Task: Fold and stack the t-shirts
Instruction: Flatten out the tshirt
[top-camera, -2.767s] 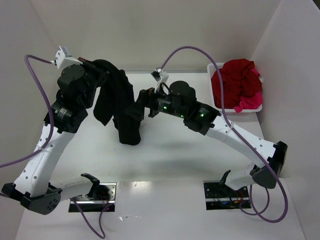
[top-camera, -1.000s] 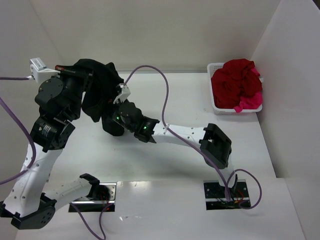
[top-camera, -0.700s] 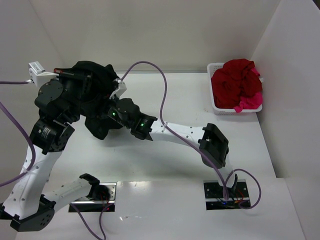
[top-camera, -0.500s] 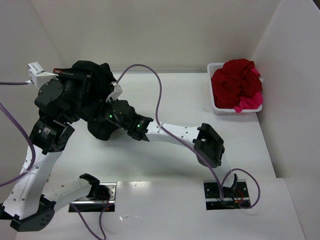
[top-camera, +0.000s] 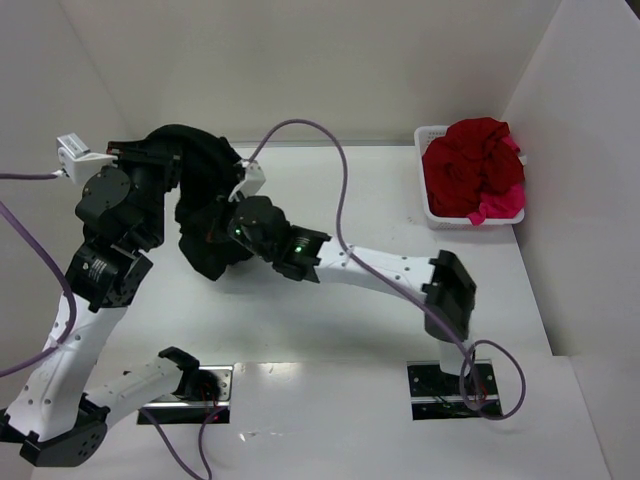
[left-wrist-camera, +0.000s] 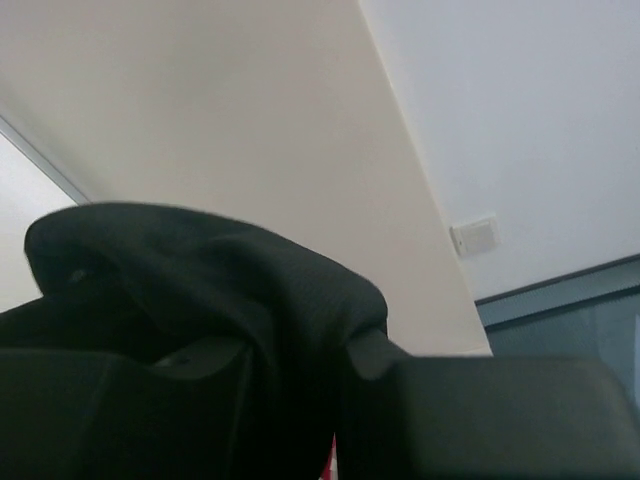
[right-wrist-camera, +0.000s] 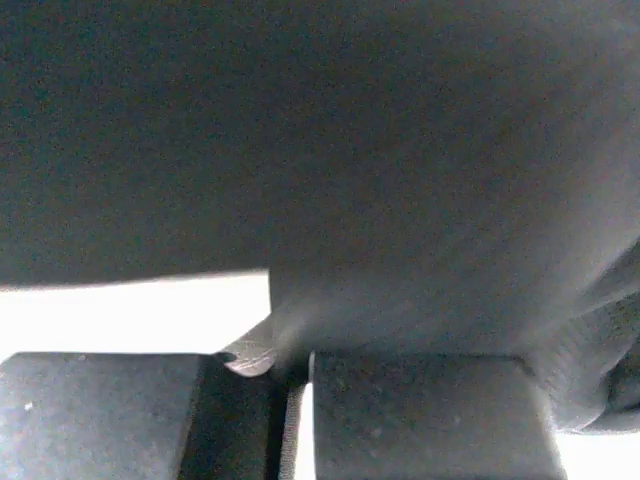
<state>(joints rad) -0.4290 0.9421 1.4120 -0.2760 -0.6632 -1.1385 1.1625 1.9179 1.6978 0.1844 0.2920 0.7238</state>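
One black t-shirt (top-camera: 203, 210) is being held up at 10 o'clock for spreading. Right gripper (right-wrist-camera: 296, 375) jaws are being pressed together, apparently pinching its lower bunch. Left gripper (left-wrist-camera: 338, 425) is being covered by cloth, so its jaw state cannot be told. Red t-shirts (top-camera: 472, 160) are being left at 2 o'clock.

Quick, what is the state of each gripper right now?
Left gripper: cannot be told; the black shirt lies over its jaws.
Right gripper: closed, holding the black shirt.
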